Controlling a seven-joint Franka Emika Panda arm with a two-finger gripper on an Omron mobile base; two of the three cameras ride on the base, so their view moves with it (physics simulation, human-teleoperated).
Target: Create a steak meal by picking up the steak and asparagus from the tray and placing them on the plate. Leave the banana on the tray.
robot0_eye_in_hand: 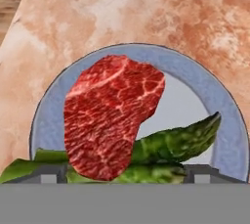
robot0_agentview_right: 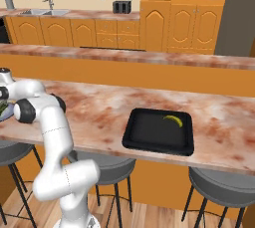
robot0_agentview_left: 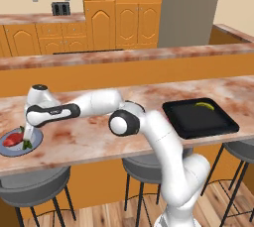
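Orange-cabinet kitchen; long marbled reddish-pink counter (robot0_agentview_left: 99,137) with grey stools beneath, second counter ledge behind. Round grey-blue plate (robot0_agentview_left: 10,149) near counter's left front edge. Red raw steak slab (robot0_eye_in_hand: 110,113) lies on plate, long axis running away from hand camera. Dark green asparagus spear (robot0_eye_in_hand: 178,142) across plate, tip pointing right in hand view, partly under steak. Two-finger gripper (robot0_eye_in_hand: 122,173) low over plate, fingers either side of asparagus; contact: cannot tell. Black rectangular tray (robot0_agentview_left: 201,119) well apart at right, curved yellow-green banana (robot0_agentview_left: 204,105) near its far edge. Broad bare counter between plate and tray.
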